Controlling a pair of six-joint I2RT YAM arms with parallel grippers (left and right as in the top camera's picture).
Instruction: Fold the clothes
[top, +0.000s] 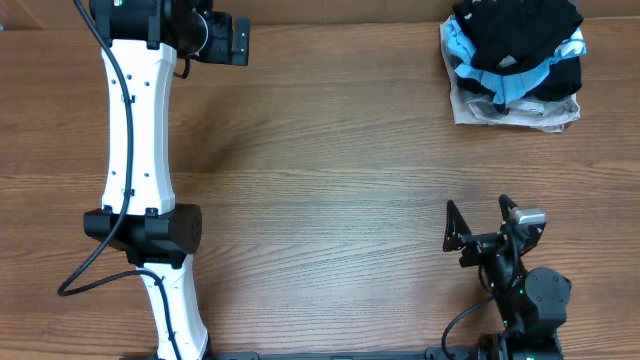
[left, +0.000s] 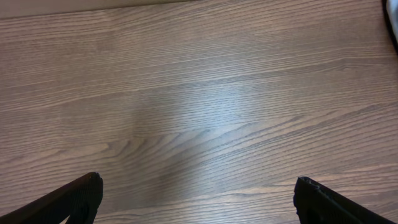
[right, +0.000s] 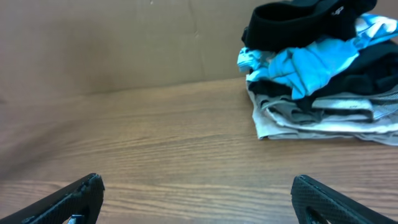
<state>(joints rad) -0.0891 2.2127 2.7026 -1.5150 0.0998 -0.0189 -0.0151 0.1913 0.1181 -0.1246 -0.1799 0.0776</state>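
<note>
Gaping empty: left fingers (left: 78, 198), right fingers (right: 336, 200)

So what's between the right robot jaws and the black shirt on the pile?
Nothing, just bare wooden table between the open right jaws and the black shirt atop the clothes pile. The right wrist view shows it best, the overhead too.
</note>
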